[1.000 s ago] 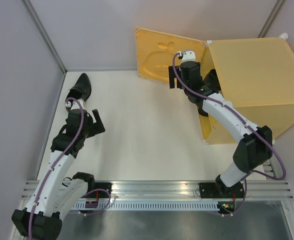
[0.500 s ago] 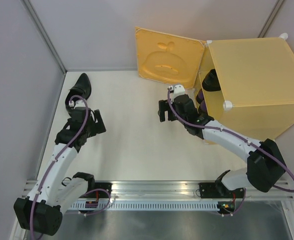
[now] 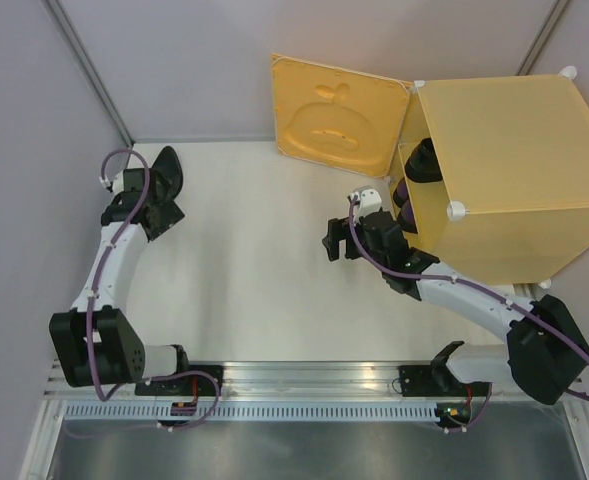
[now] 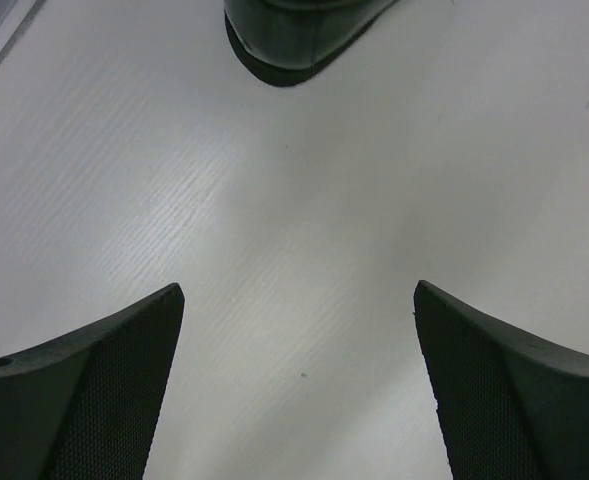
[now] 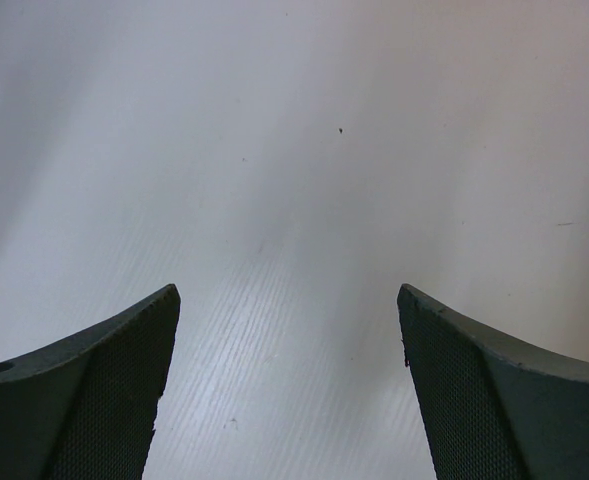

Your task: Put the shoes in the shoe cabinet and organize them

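One glossy black shoe (image 3: 166, 163) lies on the white table at the far left; its edge shows at the top of the left wrist view (image 4: 299, 45). My left gripper (image 3: 162, 208) (image 4: 299, 290) is open and empty just short of it, over bare table. The yellow-orange shoe cabinet (image 3: 504, 140) stands at the far right with its door (image 3: 334, 115) swung open. Inside its opening I see another black shoe (image 3: 421, 160) and a purple shoe (image 3: 401, 195) below it. My right gripper (image 3: 338, 240) (image 5: 289, 290) is open and empty, over the table left of the opening.
Grey walls close the table at the left (image 3: 34, 180) and the back (image 3: 194, 70). The open door leans against the back wall. The aluminium rail (image 3: 304, 378) with the arm bases runs along the near edge.
My left gripper has moved farther out and left to the black shoe by the left wall. My right gripper has come lower and nearer the rail, from beside the open door to over the table in front of it.
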`<state>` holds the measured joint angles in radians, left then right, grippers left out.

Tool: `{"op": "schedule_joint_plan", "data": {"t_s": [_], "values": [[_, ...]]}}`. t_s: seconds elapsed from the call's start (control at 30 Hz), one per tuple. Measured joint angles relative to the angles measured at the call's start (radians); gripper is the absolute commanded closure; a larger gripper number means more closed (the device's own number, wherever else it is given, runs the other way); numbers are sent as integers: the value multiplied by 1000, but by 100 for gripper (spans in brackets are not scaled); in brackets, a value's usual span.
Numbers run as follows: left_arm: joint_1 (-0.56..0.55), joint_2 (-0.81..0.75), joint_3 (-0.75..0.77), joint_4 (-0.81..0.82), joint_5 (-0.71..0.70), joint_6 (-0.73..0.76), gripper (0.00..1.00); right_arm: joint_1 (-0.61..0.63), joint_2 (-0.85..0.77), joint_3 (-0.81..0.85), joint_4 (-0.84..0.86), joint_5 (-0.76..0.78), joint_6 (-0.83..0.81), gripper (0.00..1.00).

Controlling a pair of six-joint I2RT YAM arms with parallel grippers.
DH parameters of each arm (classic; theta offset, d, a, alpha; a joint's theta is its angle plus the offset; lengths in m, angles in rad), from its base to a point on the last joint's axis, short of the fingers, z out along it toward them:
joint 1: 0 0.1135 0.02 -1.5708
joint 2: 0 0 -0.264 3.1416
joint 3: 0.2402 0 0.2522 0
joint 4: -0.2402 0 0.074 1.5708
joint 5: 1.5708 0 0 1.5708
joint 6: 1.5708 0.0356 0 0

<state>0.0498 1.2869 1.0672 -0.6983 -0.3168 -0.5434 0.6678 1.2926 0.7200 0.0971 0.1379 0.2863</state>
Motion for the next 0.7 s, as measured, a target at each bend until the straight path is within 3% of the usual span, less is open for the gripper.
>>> {"op": "schedule_joint_plan", "data": {"t_s": [0.37, 0.7], "values": [[174, 278, 259, 22, -71, -127, 4, 0, -41, 0, 8, 54, -29, 7], [237, 542, 402, 53, -67, -224, 12, 0, -48, 0, -3, 71, -40, 7]]}}
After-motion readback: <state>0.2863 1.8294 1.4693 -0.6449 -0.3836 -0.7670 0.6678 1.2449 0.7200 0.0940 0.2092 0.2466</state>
